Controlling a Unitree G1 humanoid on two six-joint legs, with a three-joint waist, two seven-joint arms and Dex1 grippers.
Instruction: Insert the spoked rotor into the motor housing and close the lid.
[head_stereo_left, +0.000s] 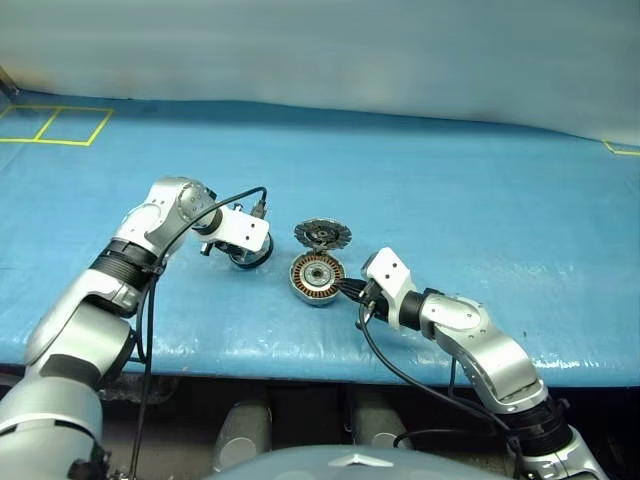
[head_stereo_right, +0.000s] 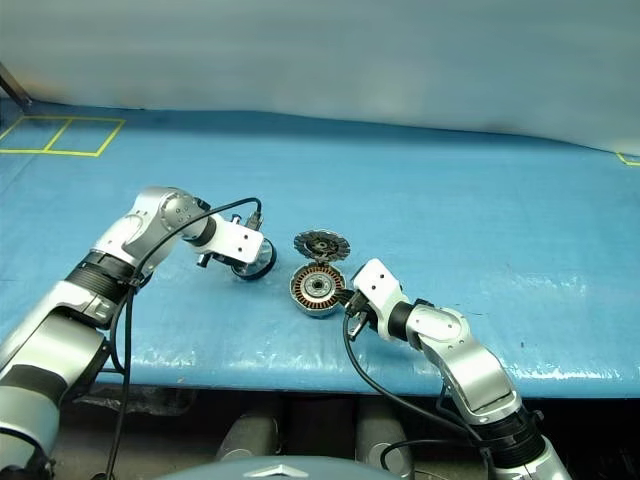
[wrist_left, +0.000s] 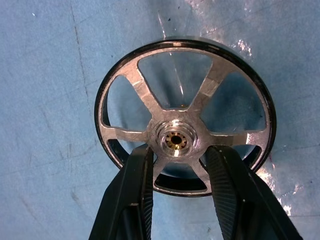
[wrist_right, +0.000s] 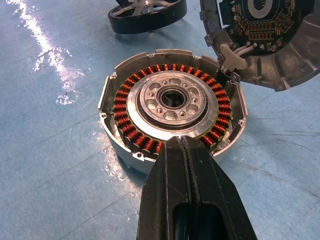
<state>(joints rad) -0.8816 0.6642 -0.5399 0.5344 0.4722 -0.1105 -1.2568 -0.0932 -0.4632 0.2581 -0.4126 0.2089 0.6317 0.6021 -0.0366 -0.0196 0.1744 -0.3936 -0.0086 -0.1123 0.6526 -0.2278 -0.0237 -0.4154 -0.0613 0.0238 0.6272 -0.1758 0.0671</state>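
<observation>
Carefully, the left gripper, fingers parted astride the spoked rotor hub at frame centre, should be pinching squarely.

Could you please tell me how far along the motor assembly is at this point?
Done: the lid stands open behind the housing, whose windings are bare. In hand: the left gripper is over the rotor, which lies on the table, with one finger on each side of the hub; the right gripper, jaws shut, rests at the housing's rim. Left: lift the rotor, seat it and close the lid.
</observation>
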